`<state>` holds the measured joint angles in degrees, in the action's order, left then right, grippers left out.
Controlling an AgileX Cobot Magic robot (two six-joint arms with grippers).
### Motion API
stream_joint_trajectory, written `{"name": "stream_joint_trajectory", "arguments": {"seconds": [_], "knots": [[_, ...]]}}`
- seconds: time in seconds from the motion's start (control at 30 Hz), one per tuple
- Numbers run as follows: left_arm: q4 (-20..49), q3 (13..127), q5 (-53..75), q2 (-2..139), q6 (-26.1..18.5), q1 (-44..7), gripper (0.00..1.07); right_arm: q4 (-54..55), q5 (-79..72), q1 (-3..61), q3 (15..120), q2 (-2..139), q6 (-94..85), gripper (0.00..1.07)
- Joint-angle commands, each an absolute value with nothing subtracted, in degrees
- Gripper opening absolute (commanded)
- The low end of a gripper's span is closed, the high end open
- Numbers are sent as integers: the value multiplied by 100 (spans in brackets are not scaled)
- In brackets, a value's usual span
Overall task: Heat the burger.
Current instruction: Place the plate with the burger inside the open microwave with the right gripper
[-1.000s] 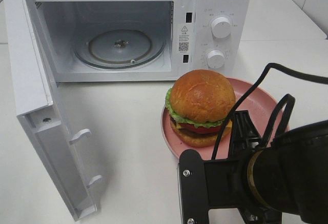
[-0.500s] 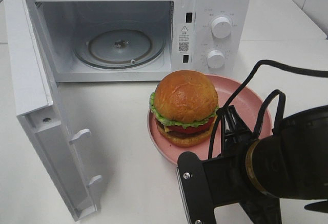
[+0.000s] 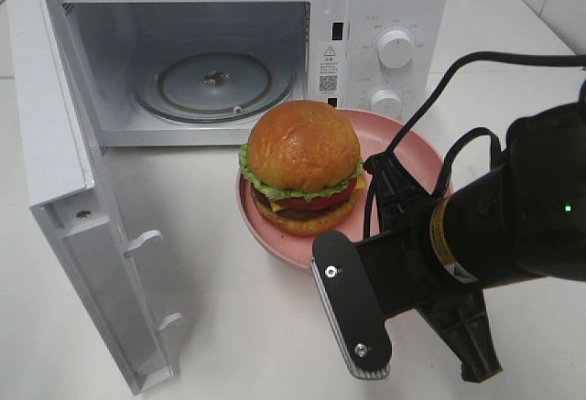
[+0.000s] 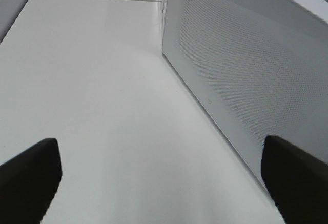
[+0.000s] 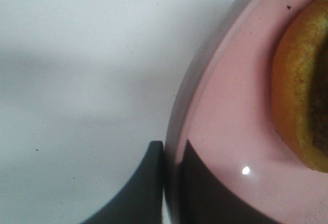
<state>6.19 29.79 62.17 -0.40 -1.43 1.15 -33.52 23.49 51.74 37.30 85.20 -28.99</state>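
Observation:
The burger (image 3: 302, 167), with a glossy brown bun, lettuce and tomato, sits on a round pink plate (image 3: 407, 144) just in front of the open microwave (image 3: 394, 16). My right gripper (image 3: 383, 180) reaches in from the right and is shut on the plate's rim. In the right wrist view, the right gripper (image 5: 171, 157) has one finger on each side of the plate (image 5: 225, 131) rim, with the burger (image 5: 302, 106) at the edge of the picture. My left gripper (image 4: 163, 175) is open over bare table beside the microwave's perforated side wall (image 4: 246, 70); it does not show in the exterior high view.
The microwave door (image 3: 64, 144) swings wide to the left and stands over the table's front left. A glass turntable (image 3: 215, 84) lies inside the cavity. Two white knobs (image 3: 395, 48) sit on the panel right behind the plate.
The plate with the burger has moved left and a little toward the microwave opening, carried by my right gripper. The right arm has swung along with it.

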Motion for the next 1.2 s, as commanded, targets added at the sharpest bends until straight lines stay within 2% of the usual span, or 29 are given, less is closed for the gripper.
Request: {"name": "stream_joint_trajectory", "arguments": {"seconds": [0.03,0.17,0.57,1.2], "knots": [[625,2962,6136,-126,-126,115,98,-2848,2166,4933,3919,8445,-3982,0],[625,2962,6136,-126,-126,115,98,-1954,2143,4641,4057,8445,-5432,0],[625,2962,6136,-126,-126,115,98,80,2045,3999,4097,8445,-7878,0],[625,2962,6136,-126,-126,115,98,-401,1564,3953,4102,8445,-7729,0]]}}
